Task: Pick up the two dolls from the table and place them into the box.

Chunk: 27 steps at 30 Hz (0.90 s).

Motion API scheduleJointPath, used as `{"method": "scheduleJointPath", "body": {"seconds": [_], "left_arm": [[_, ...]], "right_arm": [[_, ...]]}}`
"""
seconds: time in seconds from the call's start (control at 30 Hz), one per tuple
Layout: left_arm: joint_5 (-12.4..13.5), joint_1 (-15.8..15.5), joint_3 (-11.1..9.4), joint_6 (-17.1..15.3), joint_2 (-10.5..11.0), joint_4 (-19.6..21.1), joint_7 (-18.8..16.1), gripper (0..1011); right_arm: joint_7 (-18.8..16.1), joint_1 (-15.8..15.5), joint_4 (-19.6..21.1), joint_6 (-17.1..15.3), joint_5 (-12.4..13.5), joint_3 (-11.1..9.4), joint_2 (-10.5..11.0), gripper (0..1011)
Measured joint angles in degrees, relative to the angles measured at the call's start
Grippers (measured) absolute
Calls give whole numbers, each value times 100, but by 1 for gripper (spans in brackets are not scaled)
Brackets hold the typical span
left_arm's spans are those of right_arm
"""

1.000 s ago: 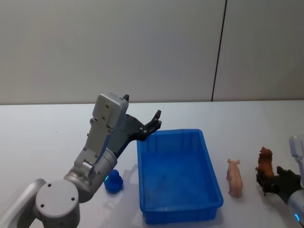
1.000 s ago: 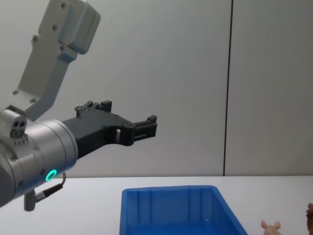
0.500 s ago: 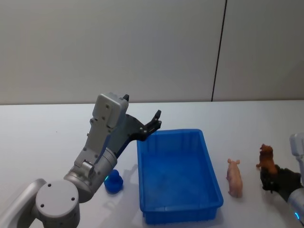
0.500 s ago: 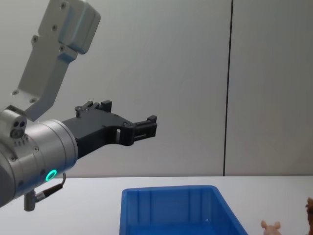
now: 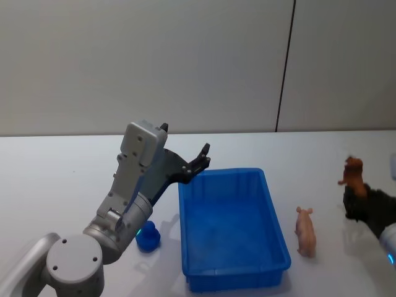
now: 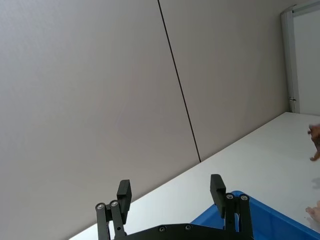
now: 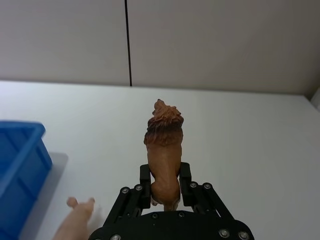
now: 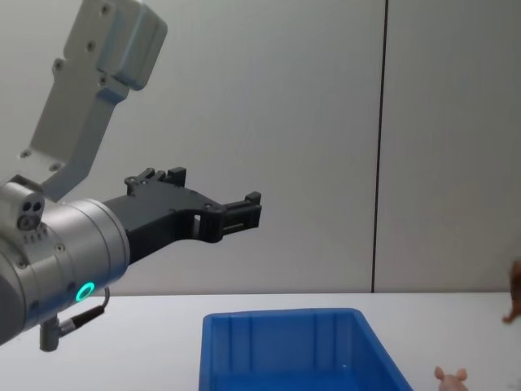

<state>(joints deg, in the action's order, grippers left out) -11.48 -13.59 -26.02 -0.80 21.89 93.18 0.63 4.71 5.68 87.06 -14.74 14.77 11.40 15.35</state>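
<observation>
Looking down from the head view, the right gripper (image 5: pixel 362 201) now holds the brown lion doll (image 5: pixel 354 171) up in the air, while a moment ago the lion stood on the white table (image 5: pixel 62 173). That means the first doll is picked up, and I think the next job is to carry it left to the blue box (image 5: pixel 272 213). The pink pig doll (image 5: pixel 305 232) lies on the table between the lion and the box, near the box's right rim, so the lion should go over both. The left gripper (image 5: pixel 201 159) has not moved and hangs over the box's far left corner. In the left wrist view, its fingers (image 6: pixel 124 190) are wide apart with nothing between them, and the box corner (image 6: pixel 252 217) is just below. In the right wrist view, the fingers (image 7: pixel 145 181) squeeze the lion (image 7: pixel 164 142) on both sides of its body, and the table ahead is bare. In the chest view, the lion (image 8: pixel 515 295) peeks in at the right edge, higher than the pig (image 8: pixel 449 377) and the box's rim (image 8: pixel 281 315), so there looks to be room to pass over.
</observation>
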Motion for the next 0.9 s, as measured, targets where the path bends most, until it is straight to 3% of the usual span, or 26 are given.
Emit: {"method": "scheduleJointPath", "body": {"seconds": [0.47,0.9], "left_arm": [[0,0,0,0,0,0,0,1001],[0,0,0,0,0,0,0,1001]], "right_arm": [[-391,45,684,158,120,20,-56,322],[-1018,27,1207,-340,159,258,-195,322]]}}
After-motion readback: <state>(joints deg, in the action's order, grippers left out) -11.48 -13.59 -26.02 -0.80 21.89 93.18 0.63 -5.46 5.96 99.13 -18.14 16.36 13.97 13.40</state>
